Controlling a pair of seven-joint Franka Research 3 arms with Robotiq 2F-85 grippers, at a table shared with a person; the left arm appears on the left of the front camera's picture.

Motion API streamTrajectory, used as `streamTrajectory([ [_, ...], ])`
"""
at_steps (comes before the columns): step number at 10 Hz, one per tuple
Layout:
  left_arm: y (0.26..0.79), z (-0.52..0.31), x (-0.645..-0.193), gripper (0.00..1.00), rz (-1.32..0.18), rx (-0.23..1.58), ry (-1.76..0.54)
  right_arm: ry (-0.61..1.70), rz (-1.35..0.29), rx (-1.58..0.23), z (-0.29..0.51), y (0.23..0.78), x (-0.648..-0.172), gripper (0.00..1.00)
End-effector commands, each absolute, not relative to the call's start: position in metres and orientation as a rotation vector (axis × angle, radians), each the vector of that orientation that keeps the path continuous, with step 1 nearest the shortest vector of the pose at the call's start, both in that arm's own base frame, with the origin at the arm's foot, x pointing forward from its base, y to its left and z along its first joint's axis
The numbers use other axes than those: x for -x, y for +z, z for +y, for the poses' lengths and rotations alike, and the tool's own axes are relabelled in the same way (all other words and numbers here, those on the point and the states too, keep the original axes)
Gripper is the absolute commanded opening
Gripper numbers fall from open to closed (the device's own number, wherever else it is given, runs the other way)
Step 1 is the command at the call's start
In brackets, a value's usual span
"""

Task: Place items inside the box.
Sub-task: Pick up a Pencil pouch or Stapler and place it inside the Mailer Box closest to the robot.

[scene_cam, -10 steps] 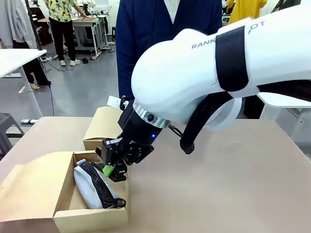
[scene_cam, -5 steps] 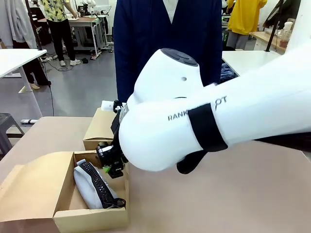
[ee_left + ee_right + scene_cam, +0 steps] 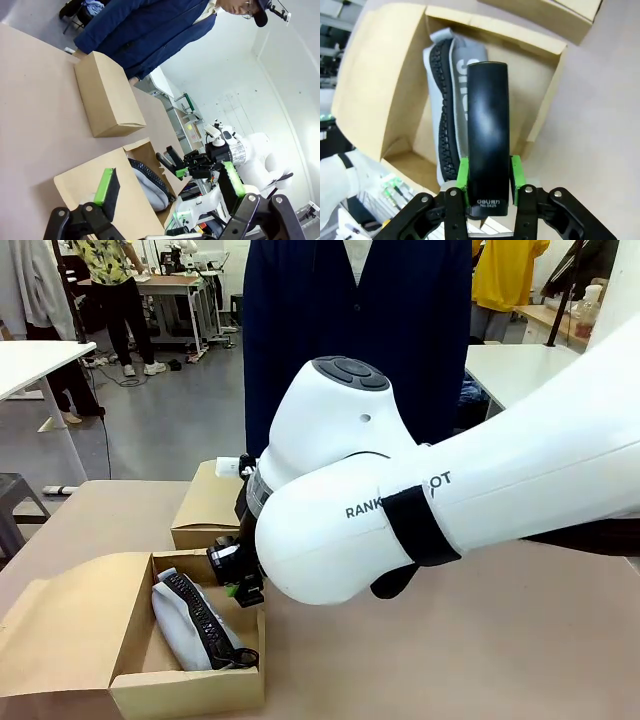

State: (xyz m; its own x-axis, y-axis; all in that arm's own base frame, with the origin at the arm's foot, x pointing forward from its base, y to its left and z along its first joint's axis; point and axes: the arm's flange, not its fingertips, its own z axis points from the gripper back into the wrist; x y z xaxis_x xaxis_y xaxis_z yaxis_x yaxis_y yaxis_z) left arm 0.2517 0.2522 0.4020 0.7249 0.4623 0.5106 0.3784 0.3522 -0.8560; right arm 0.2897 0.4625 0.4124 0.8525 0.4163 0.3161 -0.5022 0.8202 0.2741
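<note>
The right gripper (image 3: 242, 589), clenched on the one stapler (image 3: 487, 125), has been lowered over the open box (image 3: 190, 690) at the table's (image 3: 450, 640) near left corner, where one pouch (image 3: 175, 625) is laid, so release seems due; two boxes are counted, the closed box (image 3: 205, 500) lying behind, and the left gripper (image 3: 169, 182) is spread, empty.

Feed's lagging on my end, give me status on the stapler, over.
Left gripper open, empty. Right gripper flanks black stapler above open box, grip unclear. Grey zip pouch inside, partly beneath stapler.
</note>
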Motion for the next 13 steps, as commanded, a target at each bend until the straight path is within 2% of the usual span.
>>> streamTrajectory([
  [1, 0.403, 0.251, -0.252, 1.00, -0.844, 1.260, 0.050, 0.474, -0.268, -0.356, 0.475, 0.417, -0.291, 0.95],
  [2, 0.403, 0.251, -0.252, 1.00, -0.844, 1.260, 0.050, 0.480, -0.266, -0.375, 0.474, 0.416, -0.292, 1.00],
  [7, 0.403, 0.251, -0.252, 1.00, -0.844, 1.260, 0.050, 0.417, -0.278, -0.458, 0.438, 0.427, -0.293, 1.00],
  [8, 0.403, 0.251, -0.252, 1.00, -0.844, 1.260, 0.050, 0.398, -0.245, -0.509, 0.403, 0.440, -0.297, 1.00],
  [9, 0.403, 0.251, -0.252, 1.00, -0.844, 1.260, 0.050, 0.389, -0.132, -0.582, 0.346, 0.455, -0.302, 1.00],
  [10, 0.403, 0.251, -0.252, 1.00, -0.844, 1.260, 0.050, 0.374, -0.096, -0.632, 0.285, 0.464, -0.308, 1.00],
  [11, 0.403, 0.251, -0.252, 1.00, -0.844, 1.260, 0.050, 0.381, -0.050, -0.794, 0.225, 0.472, -0.309, 1.00],
  [12, 0.403, 0.251, -0.252, 1.00, -0.844, 1.260, 0.050, 0.339, -0.093, -0.906, 0.156, 0.477, -0.306, 1.00],
  [13, 0.403, 0.251, -0.252, 1.00, -0.844, 1.260, 0.050, 0.292, -0.075, -0.940, 0.124, 0.476, -0.303, 1.00],
])
